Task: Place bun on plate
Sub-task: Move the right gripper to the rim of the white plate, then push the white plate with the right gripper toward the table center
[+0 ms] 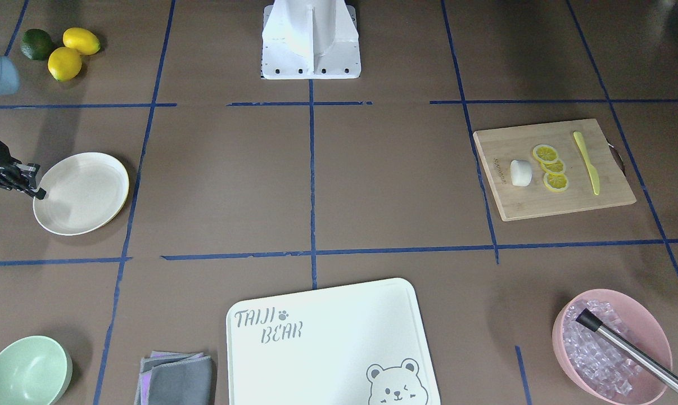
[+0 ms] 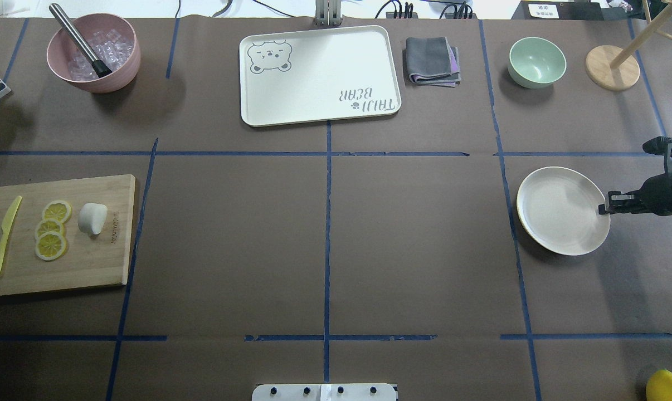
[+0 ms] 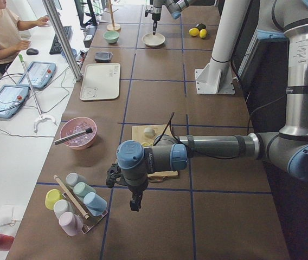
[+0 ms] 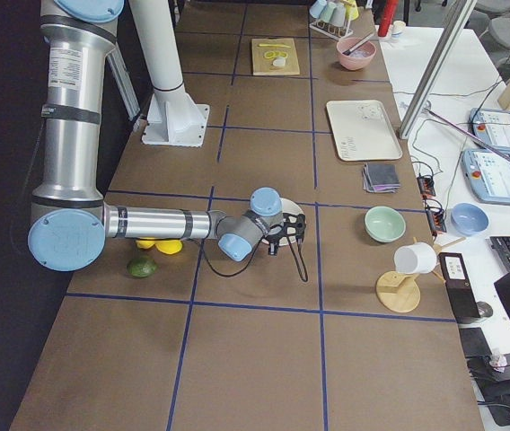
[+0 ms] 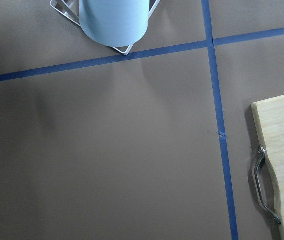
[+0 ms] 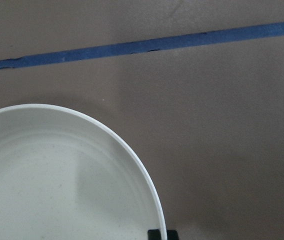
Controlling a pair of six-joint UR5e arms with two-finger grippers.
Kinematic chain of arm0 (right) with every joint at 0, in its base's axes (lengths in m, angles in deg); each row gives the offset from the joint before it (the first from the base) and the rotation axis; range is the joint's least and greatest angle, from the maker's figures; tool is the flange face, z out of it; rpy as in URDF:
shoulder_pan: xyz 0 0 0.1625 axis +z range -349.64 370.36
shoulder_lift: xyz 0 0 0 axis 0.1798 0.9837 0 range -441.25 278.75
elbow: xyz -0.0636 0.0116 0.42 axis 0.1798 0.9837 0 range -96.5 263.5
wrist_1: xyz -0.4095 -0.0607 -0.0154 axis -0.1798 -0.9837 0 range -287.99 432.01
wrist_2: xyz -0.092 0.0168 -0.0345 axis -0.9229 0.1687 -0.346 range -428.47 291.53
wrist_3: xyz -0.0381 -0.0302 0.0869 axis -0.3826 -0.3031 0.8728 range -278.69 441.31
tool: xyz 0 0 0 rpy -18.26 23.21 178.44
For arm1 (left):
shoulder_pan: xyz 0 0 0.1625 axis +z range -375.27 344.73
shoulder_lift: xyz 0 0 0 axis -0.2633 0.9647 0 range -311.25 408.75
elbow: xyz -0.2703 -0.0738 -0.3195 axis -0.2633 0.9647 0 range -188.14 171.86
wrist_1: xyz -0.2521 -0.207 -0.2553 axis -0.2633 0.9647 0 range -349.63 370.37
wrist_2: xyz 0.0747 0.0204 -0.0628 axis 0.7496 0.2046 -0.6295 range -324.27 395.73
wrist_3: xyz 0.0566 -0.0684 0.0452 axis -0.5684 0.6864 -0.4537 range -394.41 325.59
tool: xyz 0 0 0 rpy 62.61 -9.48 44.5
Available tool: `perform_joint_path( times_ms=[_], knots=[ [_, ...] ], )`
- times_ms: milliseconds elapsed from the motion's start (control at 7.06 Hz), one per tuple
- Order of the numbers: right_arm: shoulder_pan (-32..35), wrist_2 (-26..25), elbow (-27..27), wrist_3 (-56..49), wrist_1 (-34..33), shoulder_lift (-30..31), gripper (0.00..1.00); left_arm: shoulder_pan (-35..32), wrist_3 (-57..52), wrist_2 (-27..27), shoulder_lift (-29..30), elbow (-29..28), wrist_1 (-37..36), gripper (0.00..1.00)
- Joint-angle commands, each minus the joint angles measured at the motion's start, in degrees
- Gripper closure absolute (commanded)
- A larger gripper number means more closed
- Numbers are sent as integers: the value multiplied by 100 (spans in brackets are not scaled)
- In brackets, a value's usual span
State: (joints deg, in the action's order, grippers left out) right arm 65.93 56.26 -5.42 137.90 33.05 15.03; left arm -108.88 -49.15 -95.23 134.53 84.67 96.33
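The bun (image 1: pixel 520 172) (image 2: pixel 92 218) is a small white lump lying on a wooden cutting board (image 2: pixel 91 267), next to lemon slices (image 2: pixel 50 228). Far across the table lies the cream plate (image 1: pixel 81 193) (image 2: pixel 561 210), with nothing on it. My right gripper (image 2: pixel 602 210) (image 1: pixel 39 194) points down at the plate's outer rim, its fingers pinched together on the edge; the right wrist view shows the rim (image 6: pixel 132 150) running into the fingertip (image 6: pixel 162 234). My left gripper (image 3: pixel 135 205) hangs beyond the board's handle end (image 5: pixel 264 185); it is wide open.
A yellow knife (image 2: pixel 4 236) lies on the cutting board. Along the far edge stand a pink ice bowl (image 2: pixel 93 53), the bear-printed board (image 2: pixel 319 75), a folded cloth (image 2: pixel 432 60), a mint bowl (image 2: pixel 536 61) and a wooden stand (image 2: pixel 612 67). A cup rack (image 3: pixel 78 203) is near my left gripper.
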Motion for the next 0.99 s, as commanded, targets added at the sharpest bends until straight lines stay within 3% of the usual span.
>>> perform_joint_path(
  times_ms=[0,283,566,850],
  knots=[
    [-2,42,-246,1,-5,-100,98,1,-2,0,0,1,0,0],
    [-124,43,-529,36,3,-782,98,1,-2,0,0,1,0,0],
    [-894,-175,-451,515,-66,-1861,98,9,-2,-9,0,9,0,0],
    [-1888,-1393,-389,1193,-198,-2593,98,9,-2,-9,0,9,9,0]
  ],
)
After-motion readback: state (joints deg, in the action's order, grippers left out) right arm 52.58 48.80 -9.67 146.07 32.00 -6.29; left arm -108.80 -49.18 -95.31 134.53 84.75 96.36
